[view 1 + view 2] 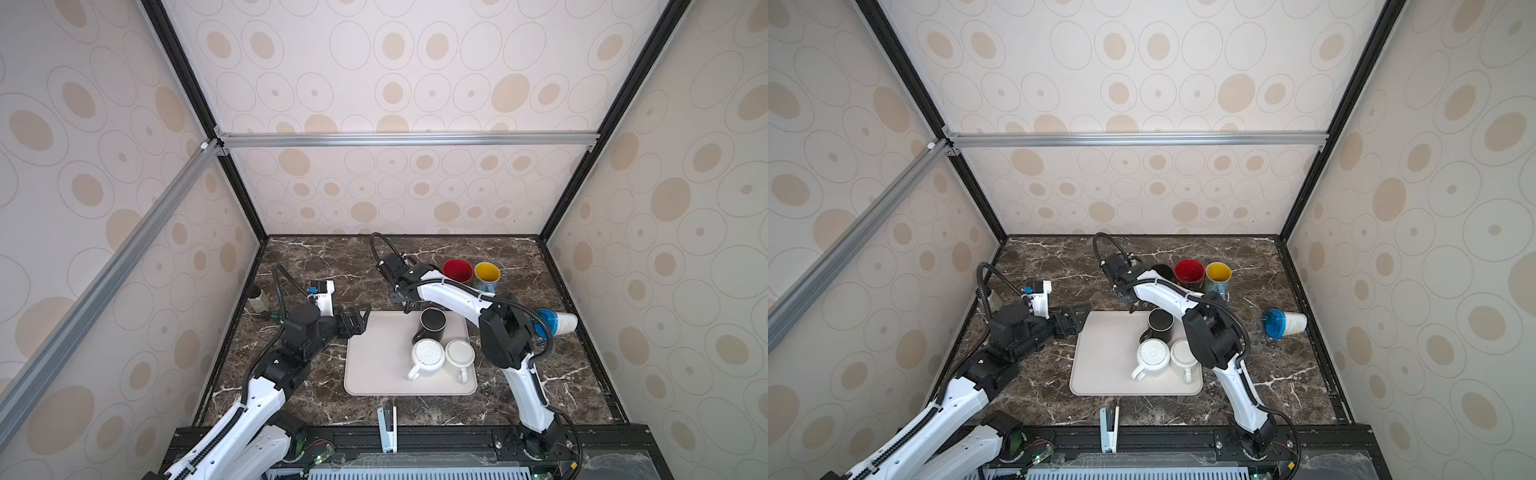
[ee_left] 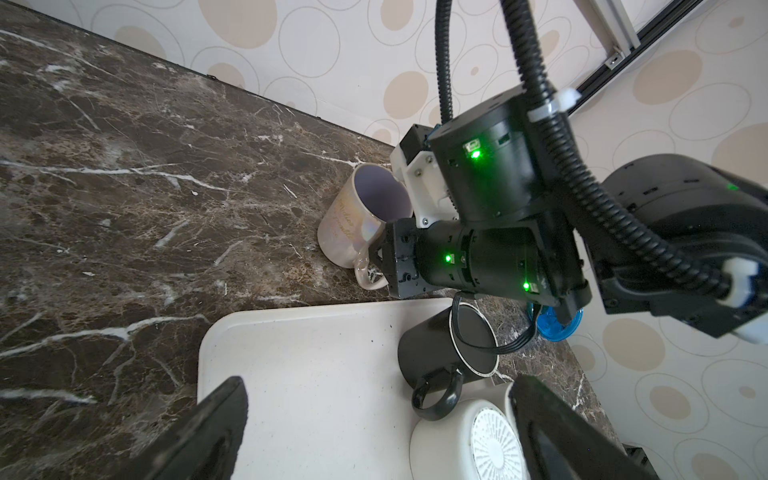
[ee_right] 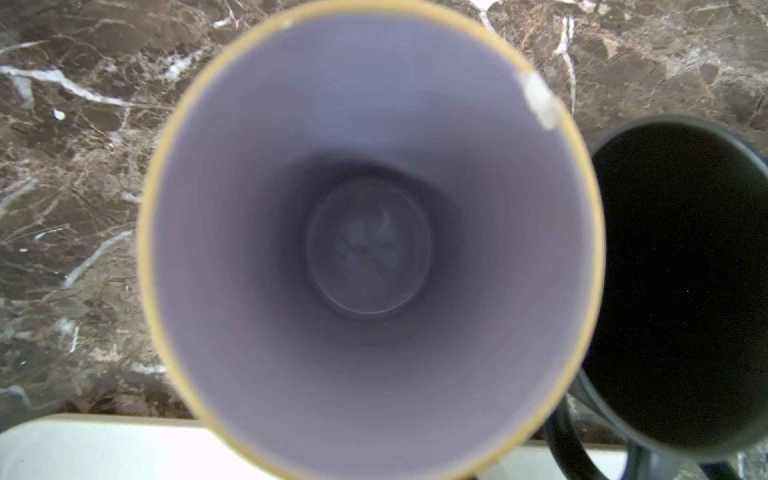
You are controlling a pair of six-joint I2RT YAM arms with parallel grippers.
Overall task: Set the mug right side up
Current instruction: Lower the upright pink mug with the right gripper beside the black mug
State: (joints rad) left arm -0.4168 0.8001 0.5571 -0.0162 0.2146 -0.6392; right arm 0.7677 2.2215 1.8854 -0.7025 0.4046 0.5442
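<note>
A pearly mug [image 2: 353,224] with a lavender inside [image 3: 370,232] stands mouth up on the marble, just past the far edge of the tray [image 2: 307,374]. My right gripper [image 2: 380,259] is shut on its handle, and the wrist above it hides the mug in both top views. In the right wrist view the mug's mouth fills the picture and the jaws are hidden. My left gripper [image 2: 374,432] is open and empty over the tray's left edge [image 1: 353,332].
On the tray stand a black mug [image 1: 433,322] mouth up and two white mugs [image 1: 428,355] [image 1: 459,357] upside down. Behind it are a dark mug [image 1: 1162,272], a red-lined mug [image 1: 457,270] and a yellow-lined mug [image 1: 487,274]. A blue-lidded cup [image 1: 557,323] lies right. A small jar [image 1: 258,300] stands left.
</note>
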